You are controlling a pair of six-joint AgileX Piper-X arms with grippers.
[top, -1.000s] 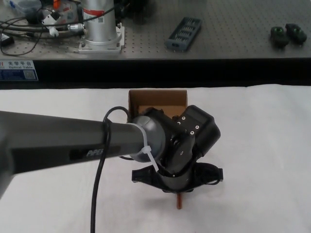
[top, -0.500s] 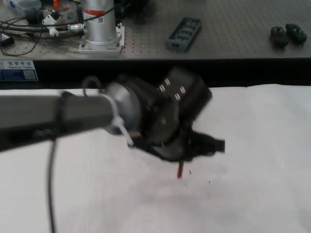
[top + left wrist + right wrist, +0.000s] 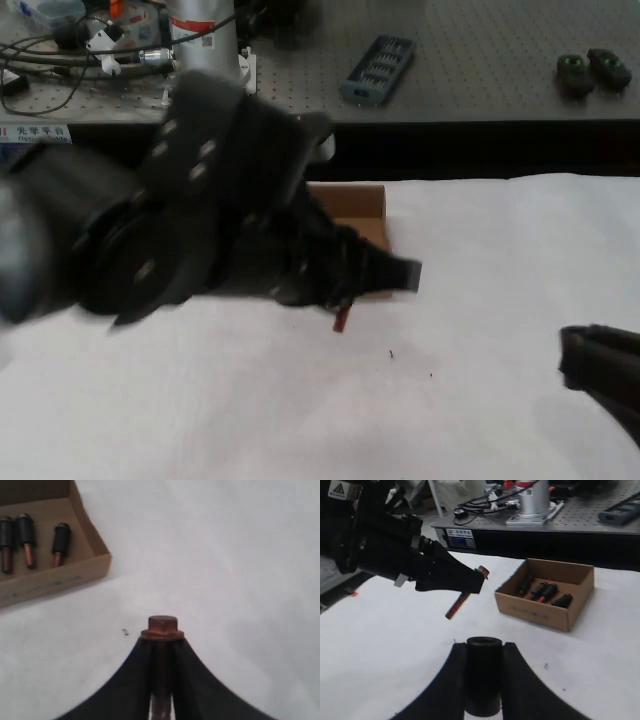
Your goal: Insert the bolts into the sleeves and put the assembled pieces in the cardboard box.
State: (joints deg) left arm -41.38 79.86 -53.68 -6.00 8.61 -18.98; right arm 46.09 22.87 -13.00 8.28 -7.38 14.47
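Insertion is in hand, we judge: near the box (image 3: 535,611) our left claw (image 3: 162,644) clamps a bolt (image 3: 162,626), our right claw (image 3: 483,649), farther from the box, clamps a sleeve (image 3: 483,675); next we must align their axes

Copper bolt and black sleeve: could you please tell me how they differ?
The copper hex-headed bolt has a flanged head; the black cylindrical sleeve is plain-ended. The bolt sits in the left gripper, the sleeve in the right gripper. Both are clamped, not yet joined.
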